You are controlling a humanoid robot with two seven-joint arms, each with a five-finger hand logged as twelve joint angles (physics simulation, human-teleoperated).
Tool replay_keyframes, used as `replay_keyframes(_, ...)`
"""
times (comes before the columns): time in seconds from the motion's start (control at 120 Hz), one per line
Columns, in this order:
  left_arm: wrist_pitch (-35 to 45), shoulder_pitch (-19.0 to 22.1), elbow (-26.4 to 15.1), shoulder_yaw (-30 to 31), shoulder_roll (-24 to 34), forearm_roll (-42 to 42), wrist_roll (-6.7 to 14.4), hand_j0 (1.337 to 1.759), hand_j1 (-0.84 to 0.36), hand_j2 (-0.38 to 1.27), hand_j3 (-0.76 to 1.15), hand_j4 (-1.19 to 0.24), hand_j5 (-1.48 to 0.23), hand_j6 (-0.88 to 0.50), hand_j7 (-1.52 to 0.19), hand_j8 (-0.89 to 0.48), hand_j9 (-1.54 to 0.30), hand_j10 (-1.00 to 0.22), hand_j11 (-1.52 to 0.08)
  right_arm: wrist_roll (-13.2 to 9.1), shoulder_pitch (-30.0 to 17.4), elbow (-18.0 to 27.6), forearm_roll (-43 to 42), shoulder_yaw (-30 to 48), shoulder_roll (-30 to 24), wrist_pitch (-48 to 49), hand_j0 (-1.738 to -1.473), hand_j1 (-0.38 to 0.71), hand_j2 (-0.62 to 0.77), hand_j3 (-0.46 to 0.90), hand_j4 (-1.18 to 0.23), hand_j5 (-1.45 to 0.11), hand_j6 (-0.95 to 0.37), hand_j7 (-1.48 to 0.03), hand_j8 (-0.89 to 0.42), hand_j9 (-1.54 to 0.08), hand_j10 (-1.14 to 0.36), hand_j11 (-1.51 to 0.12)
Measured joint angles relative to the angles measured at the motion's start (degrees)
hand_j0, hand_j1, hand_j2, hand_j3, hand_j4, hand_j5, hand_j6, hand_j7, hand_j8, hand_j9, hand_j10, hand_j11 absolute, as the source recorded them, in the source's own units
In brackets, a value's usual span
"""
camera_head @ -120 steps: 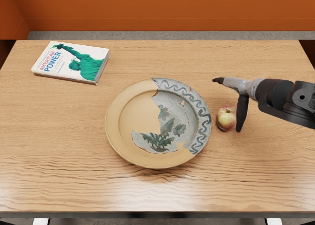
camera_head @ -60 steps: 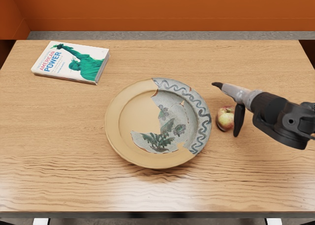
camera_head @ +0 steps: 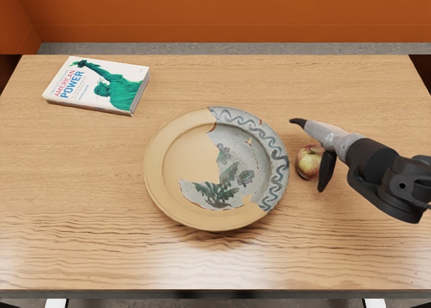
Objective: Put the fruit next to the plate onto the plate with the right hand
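Observation:
A small red and yellow apple (camera_head: pixel 308 162) lies on the table just right of the plate (camera_head: pixel 168 166), a wide tan dish with a blue and green painted pattern on its right half. My right hand (camera_head: pixel 316 149) reaches in from the right edge and hovers over the apple's right side. One finger (camera_head: pixel 311 127) points left above the fruit and another hangs down beside it. The fingers are spread and hold nothing. The left arm is out of view.
A book (camera_head: pixel 97 84) with a green statue cover lies at the table's back left. The wooden table (camera_head: pixel 215 254) has an orange wall behind its far edge.
The right hand has dropped lower and drawn a little closer to the apple, its forearm tilting down. The apple and plate have not moved.

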Motion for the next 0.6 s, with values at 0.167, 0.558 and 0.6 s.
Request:
replay_keyframes(0.167,0.0,0.0,0.0,0.0,0.0,0.0,0.0,1.658,0.34,0.0,0.0,-0.01,-0.01,-0.01,-0.01,-0.01,-0.01,-0.01,-0.01,0.0,-0.36,-0.57,-1.11,-0.02,-0.1,-0.21,-1.658,-0.22,-0.02,0.0,-0.12,-0.15,-0.12,-0.15,-0.12,-0.15,-0.12,-0.15)
replay_keyframes(0.558,0.01,0.0,0.0,0.0,0.0,0.0,0.0,1.658,0.34,0.0,0.0,-0.01,-0.01,-0.01,-0.01,-0.01,-0.01,-0.01,-0.01,0.0,-1.11,-2.22,-3.83,-0.31,1.03,0.11,-1.658,-0.18,-0.03,0.0,-0.15,-0.19,-0.15,-0.19,-0.15,-0.19,-0.15,-0.19)
replay_keyframes(0.6,0.0,0.0,0.0,0.0,0.0,0.0,0.0,1.658,0.34,0.0,0.0,-0.01,-0.01,-0.01,-0.01,-0.01,-0.01,-0.01,-0.01,0.0,-1.33,-2.25,-4.1,-0.33,1.07,0.11,-1.658,-0.18,-0.03,0.0,-0.15,-0.19,-0.15,-0.19,-0.15,-0.19,-0.15,-0.19)
